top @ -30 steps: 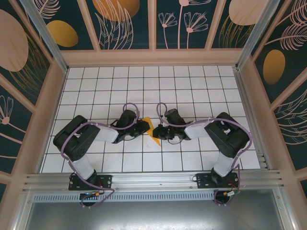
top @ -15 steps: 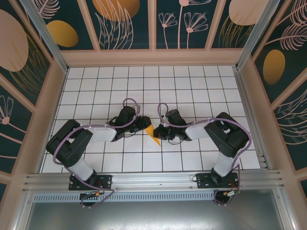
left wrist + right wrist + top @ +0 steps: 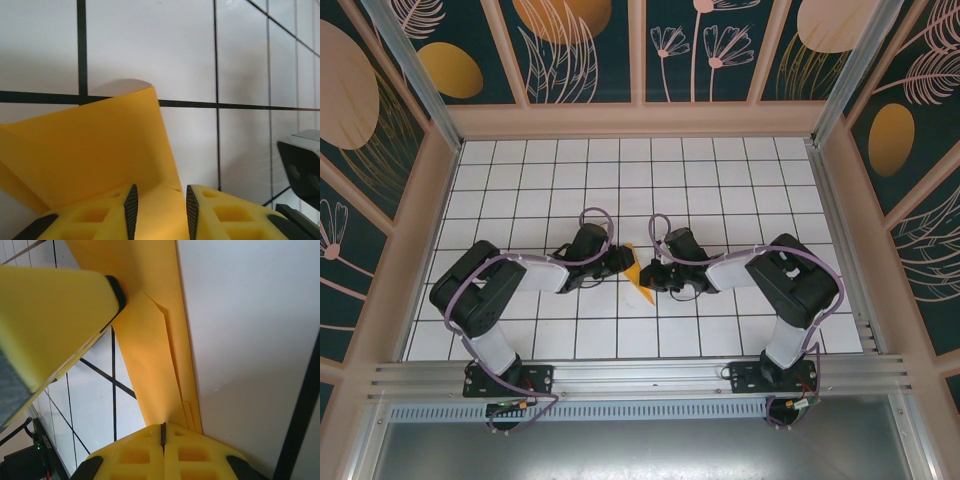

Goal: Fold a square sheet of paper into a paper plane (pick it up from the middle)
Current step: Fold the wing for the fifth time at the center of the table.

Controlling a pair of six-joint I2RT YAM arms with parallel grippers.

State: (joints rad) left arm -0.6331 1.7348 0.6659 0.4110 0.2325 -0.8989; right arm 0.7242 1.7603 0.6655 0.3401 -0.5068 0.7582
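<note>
Left gripper (image 3: 160,202) had eased from near-shut to a narrow gap, so it looked to have released the folded orange paper (image 3: 95,145). Right gripper (image 3: 162,432) kept its pinch on the paper's edge, mid-table between both arms. Crease probably set, left free to regrip.

A floor of white square tiles with thin dark grout lines (image 3: 740,180) fills the middle. Dark teal wall panels printed with pale line-drawn flowers and leaves and orange and peach ovals (image 3: 710,50) rise on the far, left and right sides, set in a plain beige frame (image 3: 640,120). Slanted silver metal posts (image 3: 415,70) stand at the far corners. A ribbed silver aluminium rail (image 3: 640,375) runs along the near edge, with a dull grey metal sheet (image 3: 640,450) nearer still. The light is even and soft.
</note>
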